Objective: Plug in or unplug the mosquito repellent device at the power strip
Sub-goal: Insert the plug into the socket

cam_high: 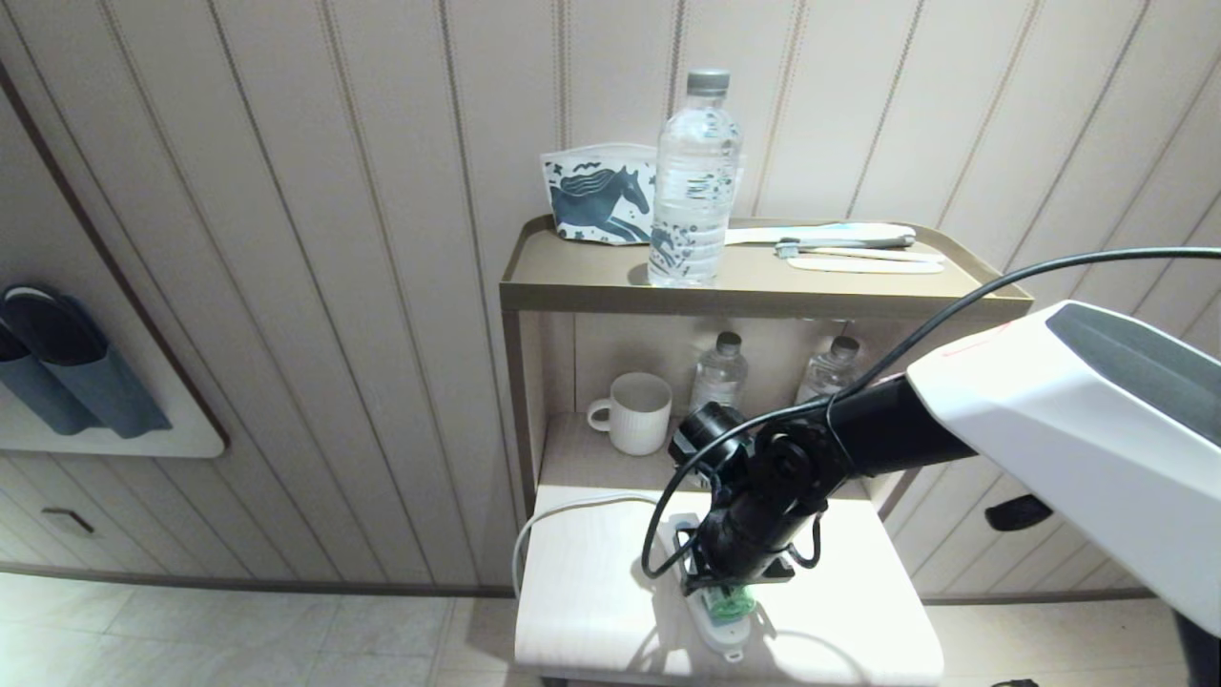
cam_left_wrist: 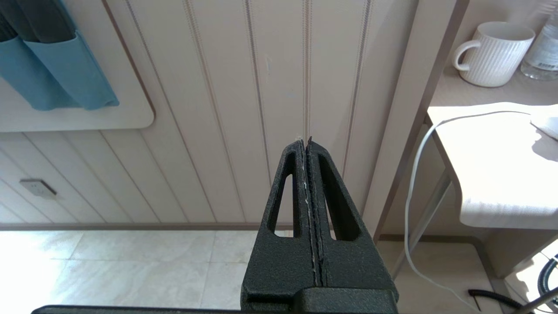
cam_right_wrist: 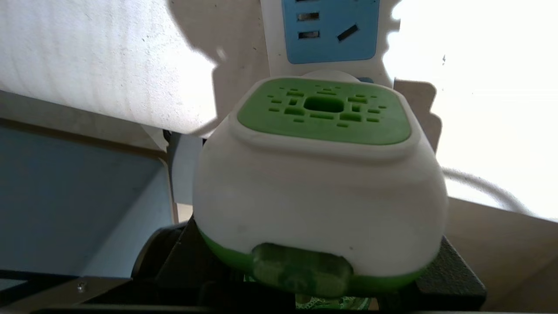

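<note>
My right gripper (cam_high: 730, 584) reaches down over the low white table (cam_high: 591, 601) and is shut on the mosquito repellent device (cam_high: 732, 606), whose green bottle shows just below the fingers. In the right wrist view the device's white-and-green head (cam_right_wrist: 320, 174) fills the space between the black fingers (cam_right_wrist: 453, 277). The device sits against the near end of the power strip (cam_right_wrist: 331, 39), just past a free light-blue socket face. I cannot tell whether its prongs are in a socket. The strip (cam_high: 717, 637) lies lengthwise on the table. My left gripper (cam_left_wrist: 306, 144) is shut on nothing, parked off to the left.
A white cord (cam_high: 572, 506) runs from the strip over the table's left edge. On the shelf behind stand a white mug (cam_high: 639, 410) and two water bottles (cam_high: 717, 374). A taller bottle (cam_high: 694, 181) and a horse-print pouch (cam_high: 596, 196) are on the top shelf.
</note>
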### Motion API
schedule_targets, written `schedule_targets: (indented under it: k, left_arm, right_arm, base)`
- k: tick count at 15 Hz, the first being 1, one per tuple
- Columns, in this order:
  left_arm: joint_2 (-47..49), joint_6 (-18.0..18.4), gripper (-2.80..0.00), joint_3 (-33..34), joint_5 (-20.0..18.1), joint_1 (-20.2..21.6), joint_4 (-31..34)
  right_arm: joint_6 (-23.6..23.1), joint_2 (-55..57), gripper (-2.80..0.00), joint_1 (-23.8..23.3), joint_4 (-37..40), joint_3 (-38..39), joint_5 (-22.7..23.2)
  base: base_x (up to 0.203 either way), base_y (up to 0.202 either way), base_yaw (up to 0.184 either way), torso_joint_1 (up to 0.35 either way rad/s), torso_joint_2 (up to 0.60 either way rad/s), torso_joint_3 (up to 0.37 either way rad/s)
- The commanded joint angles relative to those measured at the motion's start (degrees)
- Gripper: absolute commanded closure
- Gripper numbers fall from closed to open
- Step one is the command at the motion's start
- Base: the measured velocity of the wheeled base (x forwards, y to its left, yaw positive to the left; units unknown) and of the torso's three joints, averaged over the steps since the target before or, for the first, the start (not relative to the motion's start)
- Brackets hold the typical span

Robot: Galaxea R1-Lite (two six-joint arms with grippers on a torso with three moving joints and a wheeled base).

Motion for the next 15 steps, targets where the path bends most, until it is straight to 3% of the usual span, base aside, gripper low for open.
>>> schedule_targets:
  k: [1, 11, 15]
  left_arm:
    - [0.0, 0.0, 0.0, 0.0, 0.0, 0.0, 0.0]
    - [0.0, 0.0, 0.0, 0.0, 0.0, 0.0, 0.0]
    - [0.0, 0.0, 0.0, 0.0, 0.0, 0.0, 0.0]
  right_arm:
    - [0.2, -0.4, 0.0, 0.0, -4.6, 3.1, -0.1]
    - [-0.5, -0.5, 0.0, 0.1, -4.4, 3.4, -0.4]
    - [-0.6, -4.0, 0.0, 1.7, -5.0, 3.6, -3.9]
  base:
    - [0.0, 0.0, 0.0, 0.0, 0.0, 0.0]
    - [0.0, 0.0, 0.0, 0.0, 0.0, 0.0]
    - [0.0, 0.0, 0.0, 0.0, 0.0, 0.0]
